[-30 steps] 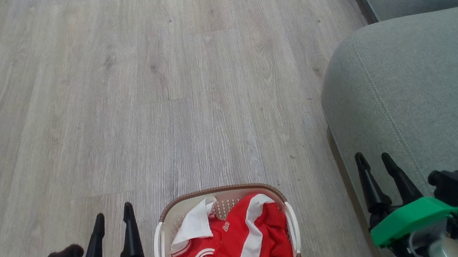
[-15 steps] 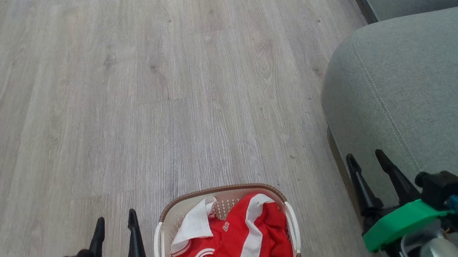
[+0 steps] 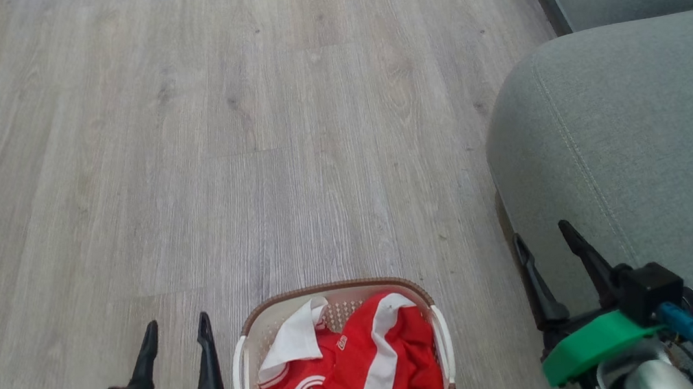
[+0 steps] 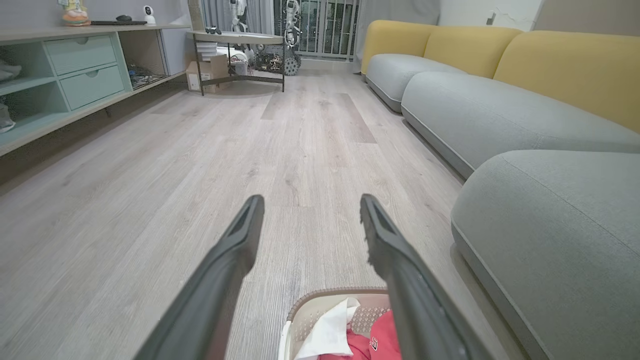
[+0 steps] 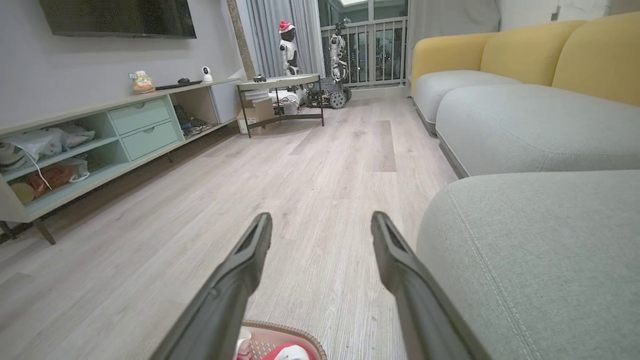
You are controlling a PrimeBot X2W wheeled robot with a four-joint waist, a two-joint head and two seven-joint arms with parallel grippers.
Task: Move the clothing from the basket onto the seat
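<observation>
At 6 o'clock of the head view: basket (image 3: 331, 287) on floor (image 3: 248, 134), clothing (image 3: 378, 360) heaped inside in red and white. Nothing lifted out yet, nothing lying on seat (image 3: 640, 141) at 3 o'clock.

Compared with one second ago: right gripper (image 3: 540, 230) shifted toward 9 o'clock, toward the seat's left edge and nearer to the basket. Left gripper (image 3: 177, 320) sunk a little toward 6 o'clock and moved slightly toward 3 o'clock, now near the basket's left side. Both spread wide and pinching nothing, same as before. No shift of basket, clothing or camera.

Meaning for the task, as a judgement: approach only started – probably closing in on the basket from both sides before reaching down. Still to do: lower into the heap, pinch cloth, carry toward 3 o'clock, release on seat. Worth watching – tangled garments coming out together, or dragging the light basket along
</observation>
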